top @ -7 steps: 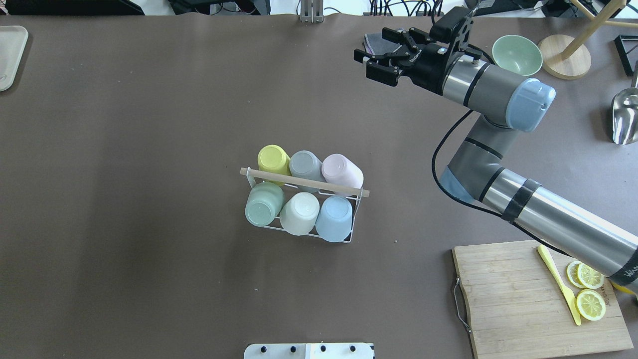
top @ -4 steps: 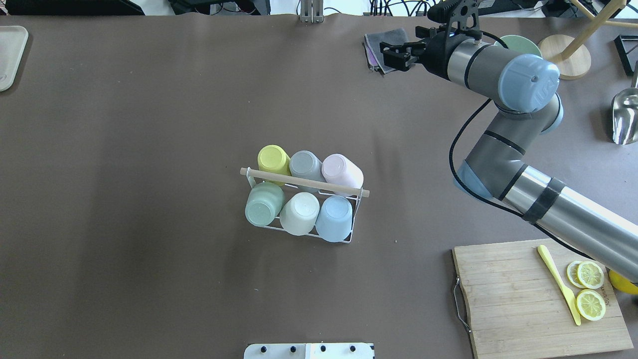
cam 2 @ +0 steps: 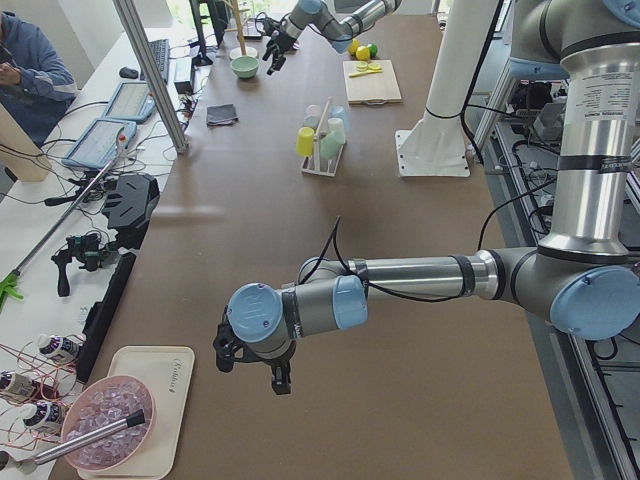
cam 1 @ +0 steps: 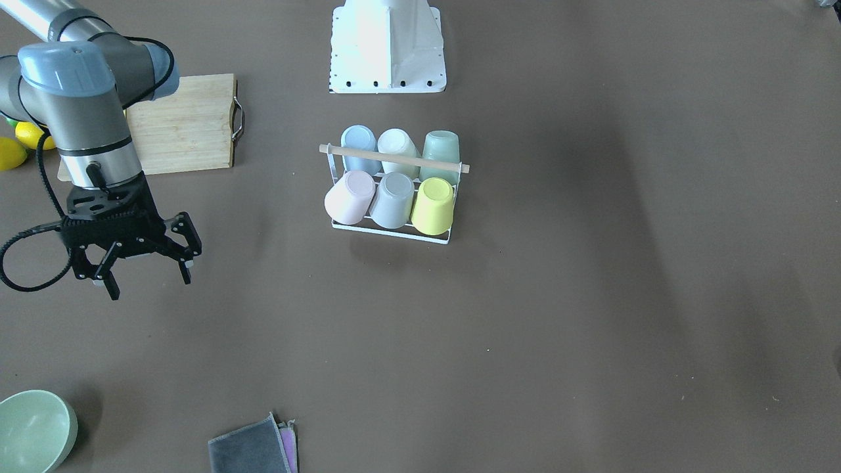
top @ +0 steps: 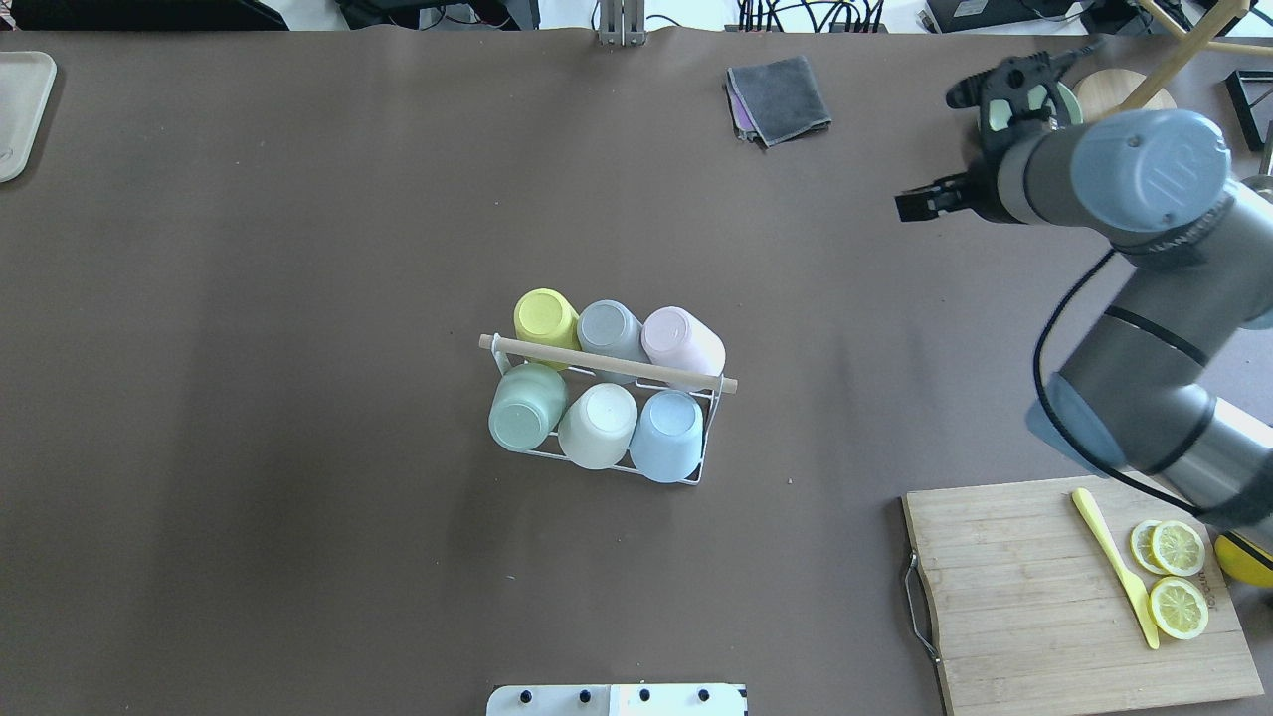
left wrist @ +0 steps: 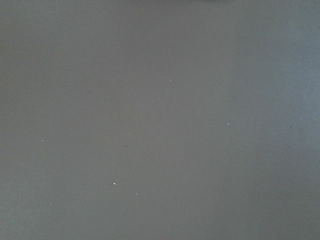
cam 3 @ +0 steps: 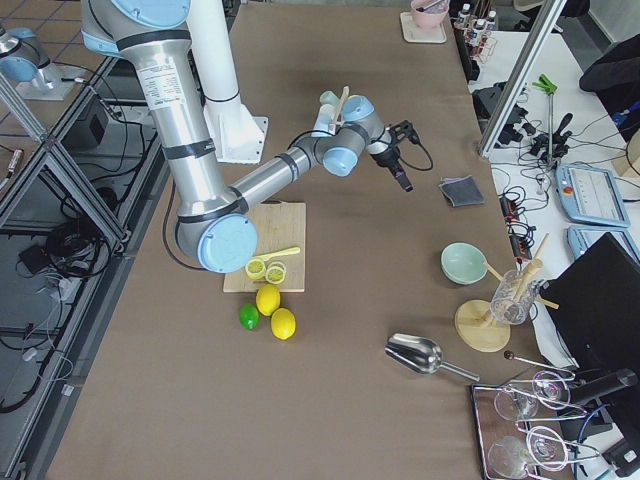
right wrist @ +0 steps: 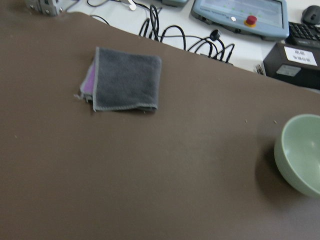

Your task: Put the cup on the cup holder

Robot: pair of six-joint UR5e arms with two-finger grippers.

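The cup holder (top: 607, 364), a white wire rack with a wooden rod across the top, stands mid-table. It carries several upturned cups: yellow (top: 545, 316), grey (top: 612, 328), pink (top: 681, 338), green (top: 525, 406), white (top: 599, 423) and blue (top: 666, 433). It also shows in the front-facing view (cam 1: 394, 157). My right gripper (cam 1: 150, 282) is open and empty, hanging above bare table far to the rack's right; in the overhead view it (top: 935, 149) is near the far right. My left gripper (cam 2: 250, 375) shows only in the exterior left view, far from the rack; it is open.
A folded grey cloth (top: 781, 94) lies at the far edge. A green bowl (cam 1: 33, 430) sits beside the right gripper. A wooden cutting board (top: 1034, 597) with lemon slices and a yellow knife is near right. A metal scoop (top: 1248, 234) and a tray (top: 20, 109) lie at the table's ends.
My right arm has swung to the right, from over the grey cloth toward the green bowl, gripper still open. The rack and cups have not moved.
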